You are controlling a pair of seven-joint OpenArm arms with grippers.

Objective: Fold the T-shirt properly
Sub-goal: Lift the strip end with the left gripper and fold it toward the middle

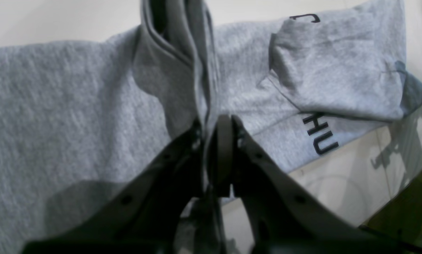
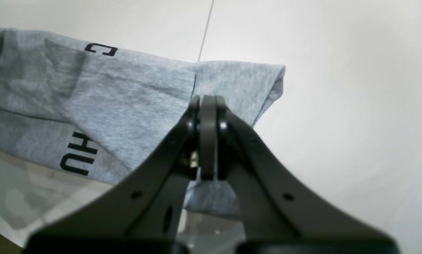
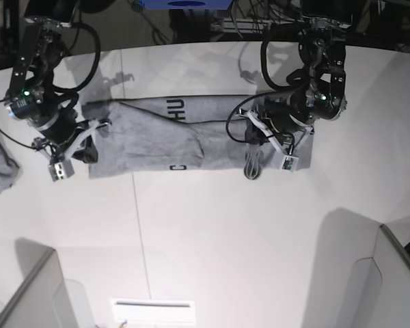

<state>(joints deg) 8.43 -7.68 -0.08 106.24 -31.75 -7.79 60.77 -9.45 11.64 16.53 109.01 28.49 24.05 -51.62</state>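
White table (image 3: 212,232), thin seam, dark cables behind.

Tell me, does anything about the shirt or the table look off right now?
The T-shirt lies as a long band, but a bunched ridge of cloth stands up where the left gripper pinches it, so that end is not flat. A separate grey cloth sits crumpled at the table's edge, apart from the shirt. Nothing looks torn or spilled.
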